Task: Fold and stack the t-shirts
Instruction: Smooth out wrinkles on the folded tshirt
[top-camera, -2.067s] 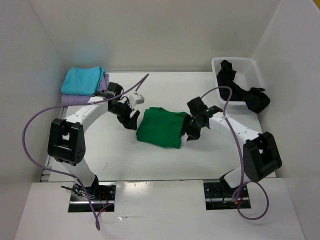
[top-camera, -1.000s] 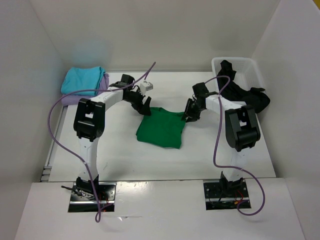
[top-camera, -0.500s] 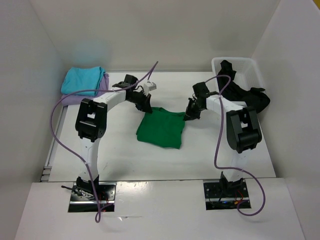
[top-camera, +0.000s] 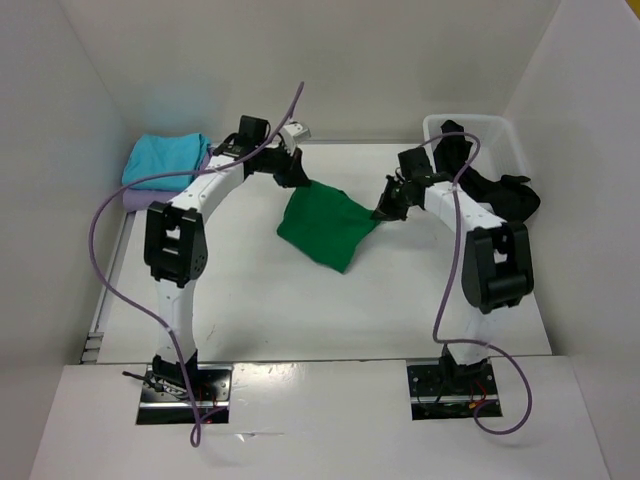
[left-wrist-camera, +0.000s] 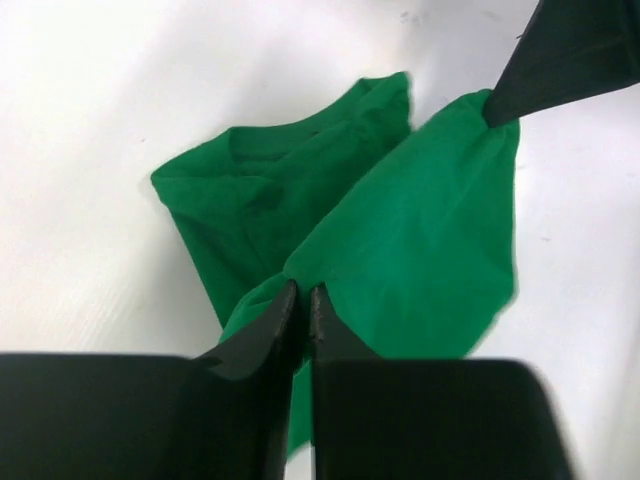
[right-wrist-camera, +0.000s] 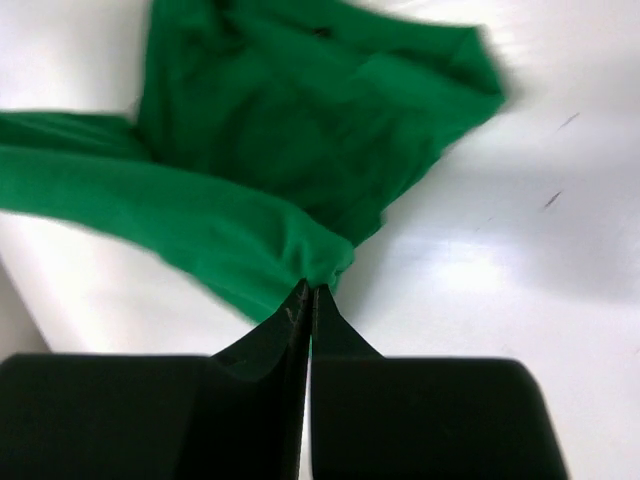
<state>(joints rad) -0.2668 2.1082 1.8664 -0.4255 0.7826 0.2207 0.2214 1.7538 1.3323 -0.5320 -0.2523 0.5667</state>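
At your far left, the turquoise t-shirt (top-camera: 165, 160) lies folded on top of the lavender t-shirt (top-camera: 132, 198) in the back left corner of the table (top-camera: 300, 310), with only a purple edge showing under it. Just right of that stack, your left gripper (top-camera: 298, 178) is clamped on the left upper corner of the green t-shirt (top-camera: 325, 225); the left wrist view shows the two fingers pinched tight with a fold of green cloth between them. The green shirt hangs between your two arms in the middle of the table. Its top edge is stretched from one gripper to the other, and its lower part sags to a point that reaches the tabletop. Your right gripper (top-camera: 385, 212) is closed on the opposite corner, and the right wrist view shows a bunched tuck of green fabric caught at its fingertips. At the far right, the black t-shirt (top-camera: 500, 190) lies crumpled in the white bin (top-camera: 470, 118), and part of it spills over the bin's right rim.
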